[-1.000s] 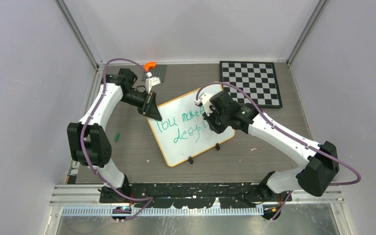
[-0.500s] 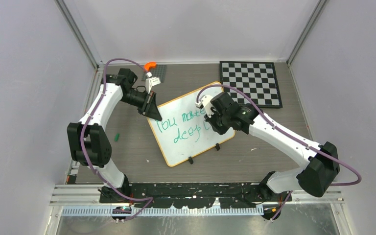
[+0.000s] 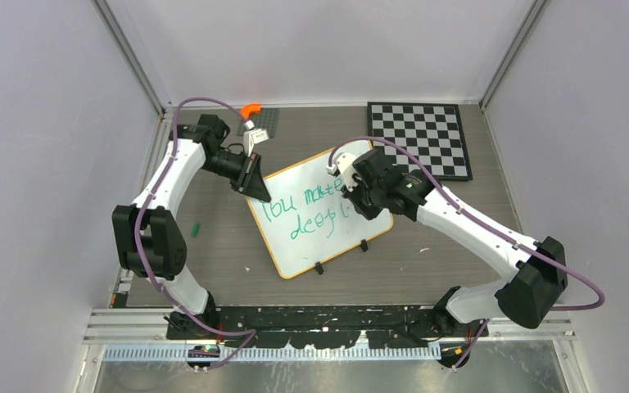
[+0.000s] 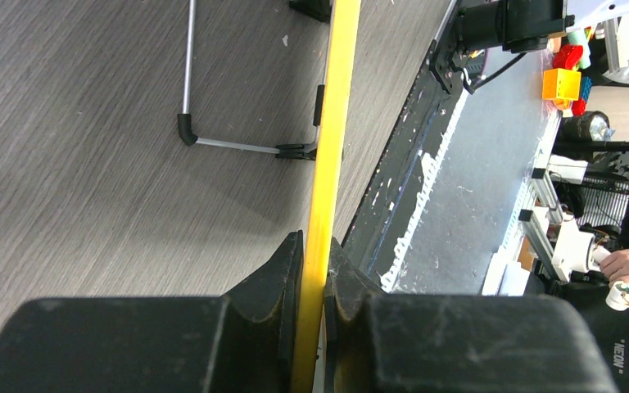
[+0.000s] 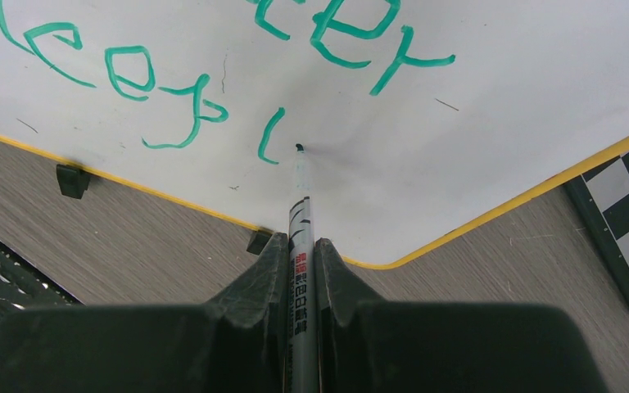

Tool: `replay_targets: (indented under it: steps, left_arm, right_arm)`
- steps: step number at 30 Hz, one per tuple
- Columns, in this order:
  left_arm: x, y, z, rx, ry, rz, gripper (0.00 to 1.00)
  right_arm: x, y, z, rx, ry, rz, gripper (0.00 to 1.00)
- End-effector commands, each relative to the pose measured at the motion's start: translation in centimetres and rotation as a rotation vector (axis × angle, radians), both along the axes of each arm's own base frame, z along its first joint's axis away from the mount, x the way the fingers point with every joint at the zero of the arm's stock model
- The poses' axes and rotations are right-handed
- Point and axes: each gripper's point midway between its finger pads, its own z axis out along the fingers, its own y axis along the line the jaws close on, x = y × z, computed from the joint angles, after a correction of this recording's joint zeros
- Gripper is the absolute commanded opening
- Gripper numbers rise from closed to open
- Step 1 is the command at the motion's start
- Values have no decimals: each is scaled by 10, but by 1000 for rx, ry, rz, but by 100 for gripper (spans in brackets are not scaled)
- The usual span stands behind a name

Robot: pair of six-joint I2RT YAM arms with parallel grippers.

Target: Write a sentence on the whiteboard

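Beneath right pincer (image 5: pixel 300 246), marker (image 5: pixel 298 201) tip touches whiteboard (image 5: pixel 500 90).

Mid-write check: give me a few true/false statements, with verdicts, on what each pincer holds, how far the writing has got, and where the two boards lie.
1. The left pincer is shut on the yellow rim of the whiteboard. True.
2. The right pincer is open and holds nothing. False: it is shut on a marker, whose tip is at the board just right of the last green stroke.
3. The second line of the sentence reads "deeply." in full. False: it shows "deep" plus one l-like stroke.
4. The chequered board lies right at a corner of the whiteboard, at the far right. True.
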Motion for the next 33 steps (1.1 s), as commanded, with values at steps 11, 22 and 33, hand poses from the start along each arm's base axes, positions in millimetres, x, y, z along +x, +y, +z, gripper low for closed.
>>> replay_targets:
  steps: [11, 22, 33]
  left_arm:
    - [8, 3, -6, 51, -19, 7, 0]
    - [8, 3, -6, 53, -19, 7, 0]
    - [8, 4, -8, 56, -18, 4, 0]
  right_arm:
    - [5, -9, -1, -8, -36, -14, 0]
    - [17, -6, 15, -8, -82, -17, 0]
    - [31, -6, 28, -8, -118, -24, 0]
